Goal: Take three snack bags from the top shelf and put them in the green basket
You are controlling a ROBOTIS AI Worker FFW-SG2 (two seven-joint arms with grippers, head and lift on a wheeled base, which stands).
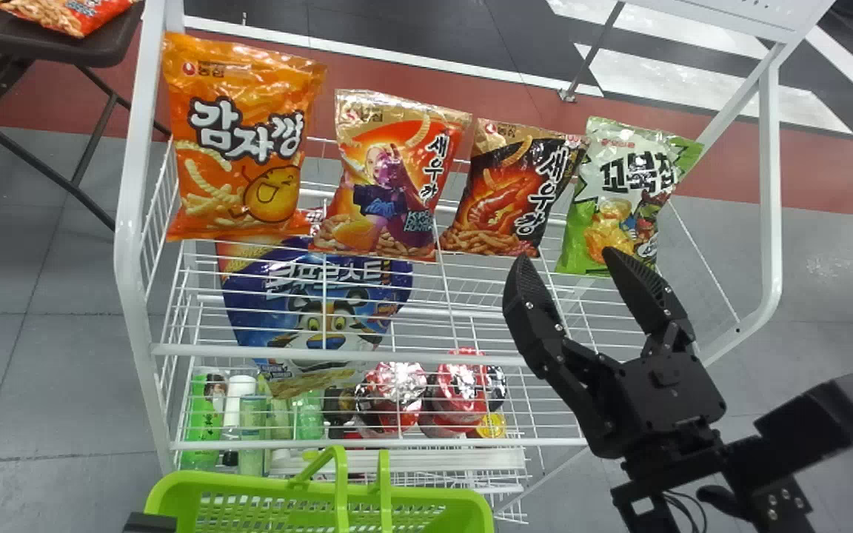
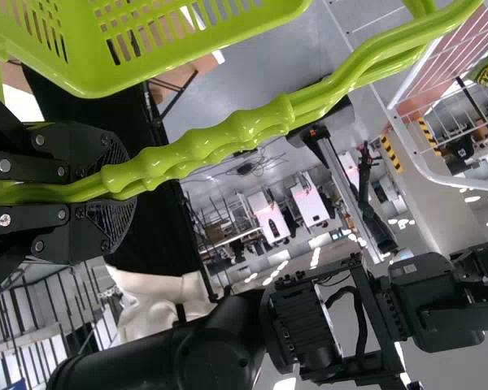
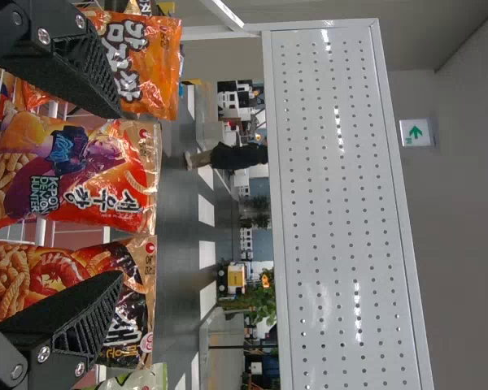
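Head view: 4 snack bags (image 1: 391, 181) on rack's (image 1: 130, 222) top shelf (image 1: 434, 358). R gripper (image 1: 566, 255) wide, empty, near rack's front R. Adv.: centre on 1, pinch softly, lift straight w/o nudging nbrs. L gripper (image 2: 118, 192) gripping handle (image 2: 236, 130) of green basket (image 1: 434, 494), in front of rack.

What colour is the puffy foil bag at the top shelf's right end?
The puffy foil bag is mostly white above, green below, clearest in the head view.
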